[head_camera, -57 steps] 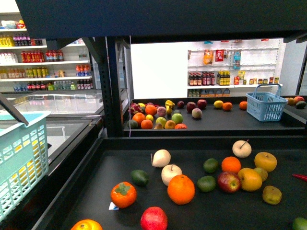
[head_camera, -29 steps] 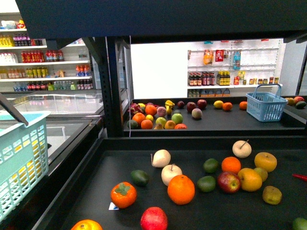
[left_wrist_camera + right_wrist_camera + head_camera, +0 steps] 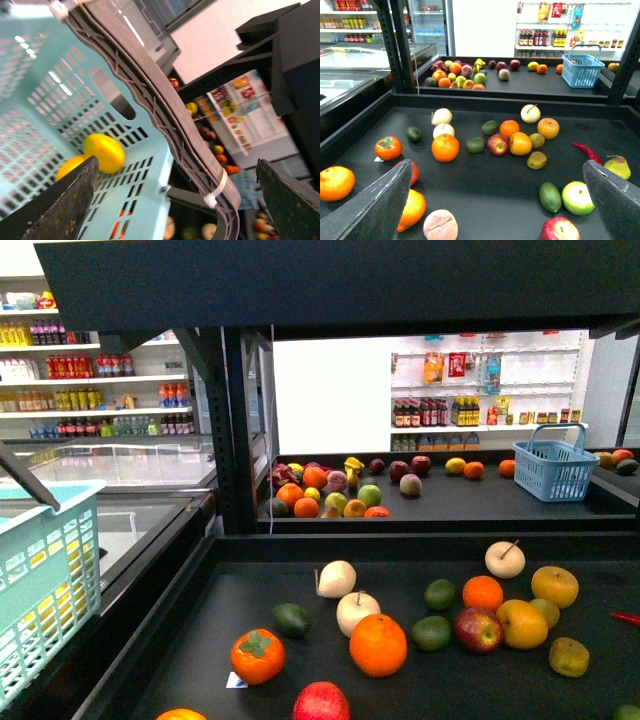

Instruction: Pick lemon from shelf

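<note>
Two lemons [image 3: 104, 152] in teal basket [image 3: 45, 90]; possibly more hidden.

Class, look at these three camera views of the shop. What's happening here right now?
A two-armed robot faces a black produce shelf strewn with fruit. The right gripper hangs open above the near tray, holding nothing and touching no fruit. The left gripper is open too, its fingers either side of the handle of a teal basket, which already contains two yellow fruits. No lemon is being grasped yet.
</note>
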`<action>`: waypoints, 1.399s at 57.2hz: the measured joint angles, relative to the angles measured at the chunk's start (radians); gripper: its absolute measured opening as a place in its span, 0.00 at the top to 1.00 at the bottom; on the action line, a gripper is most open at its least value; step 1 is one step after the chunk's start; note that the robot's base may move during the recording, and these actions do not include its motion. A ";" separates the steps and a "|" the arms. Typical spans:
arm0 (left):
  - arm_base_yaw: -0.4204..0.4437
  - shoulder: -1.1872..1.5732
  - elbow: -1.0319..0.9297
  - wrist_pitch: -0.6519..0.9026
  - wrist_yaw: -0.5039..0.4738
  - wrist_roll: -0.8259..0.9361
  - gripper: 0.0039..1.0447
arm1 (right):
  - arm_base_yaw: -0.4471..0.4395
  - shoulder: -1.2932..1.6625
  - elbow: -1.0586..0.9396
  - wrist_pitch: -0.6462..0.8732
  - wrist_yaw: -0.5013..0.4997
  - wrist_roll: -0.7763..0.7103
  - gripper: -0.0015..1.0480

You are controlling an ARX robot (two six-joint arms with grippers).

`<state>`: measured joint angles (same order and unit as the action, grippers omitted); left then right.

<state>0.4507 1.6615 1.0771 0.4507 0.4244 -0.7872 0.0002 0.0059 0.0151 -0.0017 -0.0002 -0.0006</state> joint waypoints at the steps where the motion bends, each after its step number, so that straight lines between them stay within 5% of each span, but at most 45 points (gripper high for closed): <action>1: -0.002 -0.030 -0.009 -0.036 -0.016 0.041 0.07 | 0.000 0.000 0.000 0.000 0.000 0.000 0.02; 12: -0.064 -0.369 -0.121 -0.284 -0.157 0.424 0.07 | 0.000 0.000 0.000 0.000 0.000 0.000 0.02; 20: -0.184 -0.649 -0.207 -0.392 -0.267 0.608 0.08 | 0.000 0.000 0.000 0.000 0.000 0.000 0.02; 32: -0.435 -1.032 -0.514 -0.384 -0.403 0.759 0.45 | 0.000 0.000 0.000 0.000 0.000 0.000 0.02; 49: -0.449 -1.372 -0.833 -0.410 -0.425 0.771 0.98 | 0.000 0.000 0.000 0.000 0.000 0.000 0.02; 80: -0.449 -1.590 -0.996 -0.464 -0.425 0.776 0.98 | 0.000 -0.001 0.000 0.000 0.000 0.000 0.02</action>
<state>0.0017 0.0719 0.0811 -0.0135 -0.0002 -0.0109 0.0002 0.0048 0.0151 -0.0017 -0.0002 -0.0006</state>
